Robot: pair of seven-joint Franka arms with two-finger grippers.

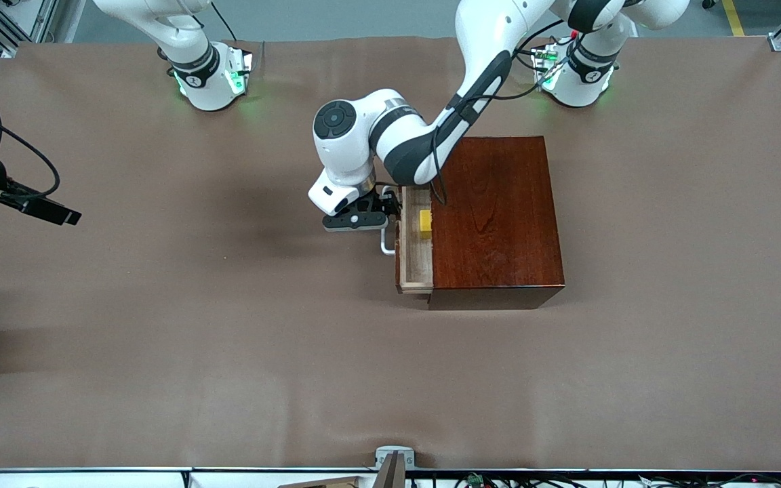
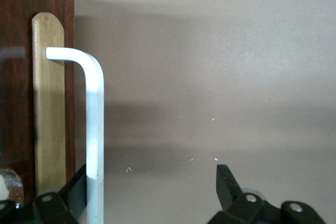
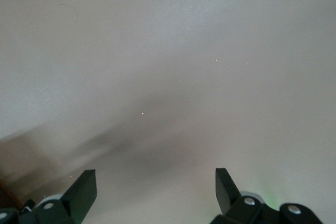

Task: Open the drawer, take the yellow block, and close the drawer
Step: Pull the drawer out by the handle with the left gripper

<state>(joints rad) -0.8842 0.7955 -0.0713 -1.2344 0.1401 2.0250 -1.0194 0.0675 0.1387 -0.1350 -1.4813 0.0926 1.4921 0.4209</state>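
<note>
Drawer (image 1: 416, 238) part open, yellow block (image 1: 425, 224) inside near box (image 1: 495, 217). Left gripper (image 1: 380, 207) at handle (image 2: 93, 129), jaws wide, bar just inside one finger. Right gripper (image 3: 152, 187) waits, jaws wide, over bare surface (image 1: 228, 339). Risk: block hugs box edge, tight gap, jaws may clip box/drawer wall.

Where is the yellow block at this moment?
In the front view, the yellow block lies in the partly open drawer of the wooden box, beside the left gripper at the white handle.
</note>
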